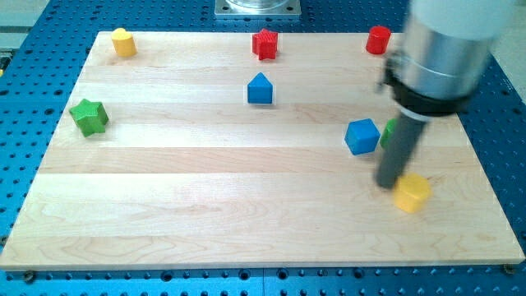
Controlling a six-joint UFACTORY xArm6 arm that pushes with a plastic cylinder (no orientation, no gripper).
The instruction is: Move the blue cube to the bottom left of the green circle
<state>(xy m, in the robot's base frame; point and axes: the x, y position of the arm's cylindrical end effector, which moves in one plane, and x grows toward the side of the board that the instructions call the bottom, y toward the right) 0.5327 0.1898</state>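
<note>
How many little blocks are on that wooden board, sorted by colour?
Yellow: 2, a cylinder and a cube
Red: 2, a star and a cylinder
Blue: 2, a house-shaped block and a cube
Green: 2, a star and a block mostly hidden
Total: 8

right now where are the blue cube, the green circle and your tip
blue cube [362, 136], camera view, middle of its top face
green circle [388, 133], camera view, the sliver showing left of the rod
my tip [389, 184], camera view, the rod's very end, just left of the yellow block [412, 193]
</note>
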